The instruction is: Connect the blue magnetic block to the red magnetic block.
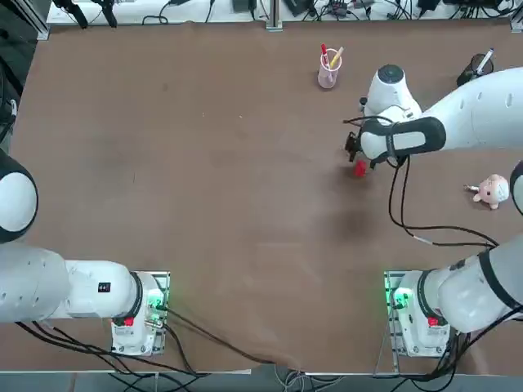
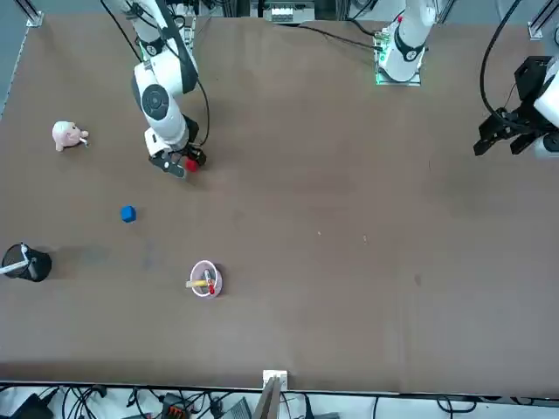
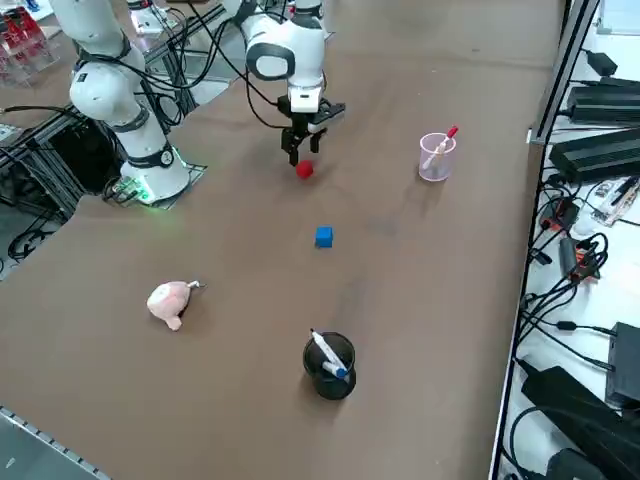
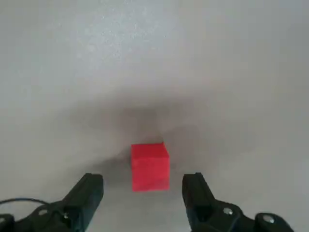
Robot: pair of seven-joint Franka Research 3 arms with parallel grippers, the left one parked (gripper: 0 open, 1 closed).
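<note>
Right gripper (image 4: 143, 186) hovers low over the red block (image 4: 150, 166), fingers spread wide either side of it, gripping nothing. Blue block (image 3: 323, 236) sits apart on the surface (image 1: 204, 180), between red block and black cup (image 3: 329, 366).
</note>
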